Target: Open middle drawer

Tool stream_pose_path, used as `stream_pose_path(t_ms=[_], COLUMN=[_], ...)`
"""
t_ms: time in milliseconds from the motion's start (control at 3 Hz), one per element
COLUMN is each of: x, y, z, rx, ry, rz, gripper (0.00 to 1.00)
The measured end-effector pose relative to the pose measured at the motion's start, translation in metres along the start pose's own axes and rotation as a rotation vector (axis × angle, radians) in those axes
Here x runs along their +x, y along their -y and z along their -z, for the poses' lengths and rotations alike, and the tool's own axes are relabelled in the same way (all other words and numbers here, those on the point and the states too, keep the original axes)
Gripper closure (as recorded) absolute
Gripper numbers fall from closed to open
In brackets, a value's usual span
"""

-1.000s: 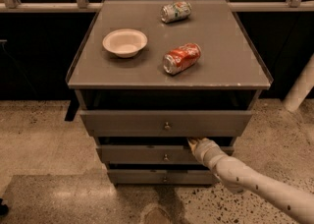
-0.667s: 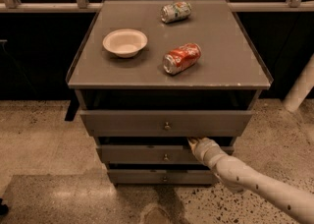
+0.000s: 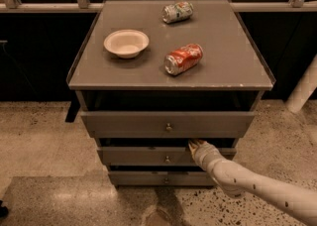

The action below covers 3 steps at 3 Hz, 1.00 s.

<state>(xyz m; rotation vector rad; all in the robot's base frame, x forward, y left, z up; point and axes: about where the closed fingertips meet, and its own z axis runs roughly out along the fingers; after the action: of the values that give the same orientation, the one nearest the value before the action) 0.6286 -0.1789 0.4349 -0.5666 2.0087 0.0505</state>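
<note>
The grey cabinet has three stacked drawers. The middle drawer (image 3: 138, 155) has a flat grey front and a small round metal knob (image 3: 167, 159). Its front stands a little forward of the lowest drawer front (image 3: 143, 178) and behind the top drawer front (image 3: 129, 123). My gripper (image 3: 193, 144) is at the top edge of the middle drawer front, just right of and above the knob, tucked under the top drawer. My white arm (image 3: 247, 185) reaches in from the lower right.
On the cabinet top (image 3: 228, 56) sit a white bowl (image 3: 126, 43), a red can on its side (image 3: 184, 59) and a silver-green can on its side (image 3: 177, 12). A speckled floor (image 3: 39, 141) surrounds the cabinet. A white post (image 3: 303, 88) stands at the right.
</note>
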Motion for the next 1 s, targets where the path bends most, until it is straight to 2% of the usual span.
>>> stream_pose_path(t_ms=[667, 1000], x=[-0.005, -0.001], y=[-0.001, 0.000], z=[0.004, 0.021], rx=[-0.007, -0.021], ry=[-0.008, -0.050], rz=[0.001, -0.019], gripper=[1.00, 1.00])
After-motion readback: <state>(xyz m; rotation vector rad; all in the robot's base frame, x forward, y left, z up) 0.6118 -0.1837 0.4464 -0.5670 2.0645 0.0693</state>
